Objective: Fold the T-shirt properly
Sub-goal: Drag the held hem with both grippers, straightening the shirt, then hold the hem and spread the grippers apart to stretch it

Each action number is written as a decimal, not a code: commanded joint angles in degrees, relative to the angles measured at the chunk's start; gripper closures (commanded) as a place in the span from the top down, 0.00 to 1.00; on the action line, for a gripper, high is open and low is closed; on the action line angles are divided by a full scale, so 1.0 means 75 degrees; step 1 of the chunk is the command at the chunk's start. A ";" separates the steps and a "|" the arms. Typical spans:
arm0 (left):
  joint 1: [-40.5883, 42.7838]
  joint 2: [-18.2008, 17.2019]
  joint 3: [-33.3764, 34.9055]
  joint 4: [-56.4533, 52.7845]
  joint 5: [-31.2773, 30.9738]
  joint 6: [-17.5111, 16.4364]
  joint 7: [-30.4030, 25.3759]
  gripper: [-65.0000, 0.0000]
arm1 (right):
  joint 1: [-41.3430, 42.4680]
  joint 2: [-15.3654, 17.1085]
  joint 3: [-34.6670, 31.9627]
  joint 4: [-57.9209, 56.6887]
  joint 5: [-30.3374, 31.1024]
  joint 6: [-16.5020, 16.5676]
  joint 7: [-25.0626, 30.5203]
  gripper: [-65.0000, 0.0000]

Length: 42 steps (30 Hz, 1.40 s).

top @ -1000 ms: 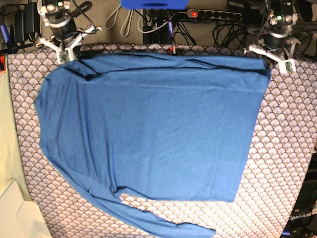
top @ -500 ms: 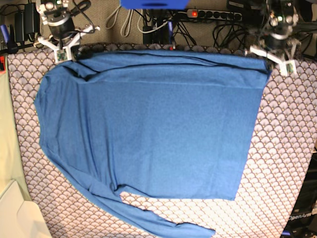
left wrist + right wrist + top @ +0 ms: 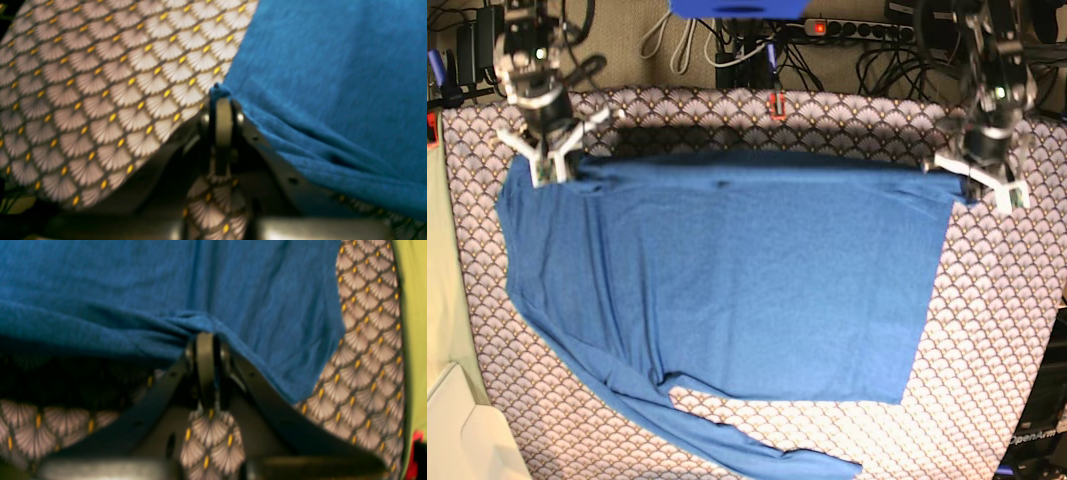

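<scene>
The blue T-shirt (image 3: 727, 280) lies spread on the scallop-patterned table cover (image 3: 997, 330), one long sleeve trailing along the near edge (image 3: 757, 450). My left gripper (image 3: 957, 178) is shut on the shirt's far right corner; in the left wrist view its jaws (image 3: 223, 96) pinch a bunched tip of blue fabric (image 3: 333, 83). On the far left, my right gripper (image 3: 555, 170) is shut on the shirt's edge, and the right wrist view shows cloth (image 3: 133, 290) gathered into folds at the jaws (image 3: 206, 335). The far edge runs taut between the two grippers.
A power strip and tangled cables (image 3: 867, 30) sit behind the table's back edge. A small red item (image 3: 775, 104) rests at the back middle. A pale yellow-green surface (image 3: 442, 260) and a cream box (image 3: 457, 430) border the left side.
Both grippers have moved away from the back edge toward the near side, dragging the shirt's far edge with them. A strip of table cover now shows behind the shirt.
</scene>
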<state>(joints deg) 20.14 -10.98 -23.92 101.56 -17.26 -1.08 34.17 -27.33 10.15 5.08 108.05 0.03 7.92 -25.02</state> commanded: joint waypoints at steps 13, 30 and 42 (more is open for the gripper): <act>-0.1883 -0.0218 -0.0004 -0.0958 0.0033 0.0045 0.0548 0.01 | 0.1704 0.0387 -0.0027 -0.0921 -0.0010 0.0004 -0.0574 0.01; -0.3055 -0.0229 0.0019 -0.2118 0.0033 0.0045 0.0537 0.01 | 0.2877 0.0621 -0.0461 -0.2187 -0.0010 0.0004 -0.0562 0.01; -0.3348 -0.0253 0.0558 -0.2482 0.0033 0.0056 0.0548 0.02 | 0.3017 0.0598 -0.0449 -0.2281 -0.0010 0.0004 -0.0586 0.01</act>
<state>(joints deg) -3.62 -12.21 -19.59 82.06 -17.02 -0.86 39.46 -5.56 14.11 1.30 90.04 0.30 8.25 -30.48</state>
